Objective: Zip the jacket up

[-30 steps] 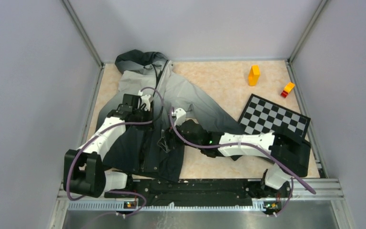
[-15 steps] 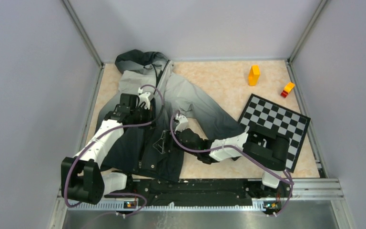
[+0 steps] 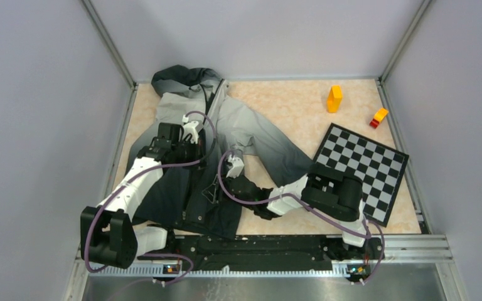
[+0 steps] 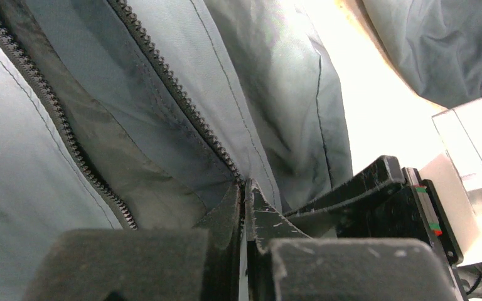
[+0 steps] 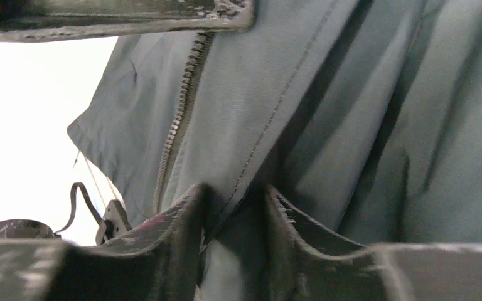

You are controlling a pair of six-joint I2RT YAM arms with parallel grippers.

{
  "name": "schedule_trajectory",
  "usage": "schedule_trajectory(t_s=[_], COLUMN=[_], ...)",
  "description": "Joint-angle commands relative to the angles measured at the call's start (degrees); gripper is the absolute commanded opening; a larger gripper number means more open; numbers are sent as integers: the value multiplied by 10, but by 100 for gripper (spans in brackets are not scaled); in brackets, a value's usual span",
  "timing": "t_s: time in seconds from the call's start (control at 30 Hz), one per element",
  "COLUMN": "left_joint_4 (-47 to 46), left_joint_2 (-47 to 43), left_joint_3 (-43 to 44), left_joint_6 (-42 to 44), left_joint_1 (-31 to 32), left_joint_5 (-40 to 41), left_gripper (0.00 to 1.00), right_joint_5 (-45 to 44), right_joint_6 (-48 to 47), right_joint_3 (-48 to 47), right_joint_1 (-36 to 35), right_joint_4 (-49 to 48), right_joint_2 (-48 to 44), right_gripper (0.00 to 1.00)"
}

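Note:
The jacket (image 3: 251, 128) lies spread on the table's left half, with its dark hood (image 3: 182, 78) at the far side and its black hem near the arms. My left gripper (image 3: 191, 150) rests on the front opening. In the left wrist view it (image 4: 245, 188) is shut on the jacket's edge, where a row of zipper teeth (image 4: 182, 100) runs into the fingertips. A second row of teeth (image 4: 44, 106) lies apart to the left. My right gripper (image 3: 213, 189) is lower on the front. In the right wrist view it (image 5: 233, 199) is closing on a fabric fold beside the zipper (image 5: 179, 119).
A checkerboard (image 3: 364, 166) lies at the right, partly under the right arm. An orange block (image 3: 334, 98) and a small red-and-yellow block (image 3: 379, 117) stand at the far right. Grey walls close in both sides. A metal rail (image 3: 257, 244) runs along the near edge.
The right arm has folded inward, its elbow swinging left over the checkerboard, and its wrist has dropped slightly toward the near edge. The left arm has barely shifted. Both grippers stay on the jacket.

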State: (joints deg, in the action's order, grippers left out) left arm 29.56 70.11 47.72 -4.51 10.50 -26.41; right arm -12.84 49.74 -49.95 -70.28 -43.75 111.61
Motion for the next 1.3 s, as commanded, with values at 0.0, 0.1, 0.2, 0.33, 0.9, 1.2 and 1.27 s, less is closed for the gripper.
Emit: schedule_trajectory(t_s=[0.0,0.1,0.2,0.33,0.9,1.2,1.27], left_joint_4=[-27,-28,-34,-28,53,11,5], left_joint_2=[-11,-12,-24,-63,-172,-136,-130], left_joint_3=[7,7,2,-17,-83,-117,-116], left_joint_6=[7,2,-20,-83,-253,-244,-243], left_joint_1=[-1,-1,-1,-1,0,1,1], left_joint_5=[-21,-26,-35,-7,45,3,0], left_gripper=[4,16,35,56,48,26,26], right_joint_5=[9,90,233,343,429,417,417], right_joint_6=[-17,-19,11,81,137,113,106], right_joint_3=[-8,11,22,46,19,13,10], right_joint_1=[3,32,75,110,159,159,160], right_joint_4=[-45,-74,-165,-311,-334,-301,-293], right_joint_2=[-17,-28,-2,44,95,89,86], right_gripper=[31,18,0,0,0,0,0])
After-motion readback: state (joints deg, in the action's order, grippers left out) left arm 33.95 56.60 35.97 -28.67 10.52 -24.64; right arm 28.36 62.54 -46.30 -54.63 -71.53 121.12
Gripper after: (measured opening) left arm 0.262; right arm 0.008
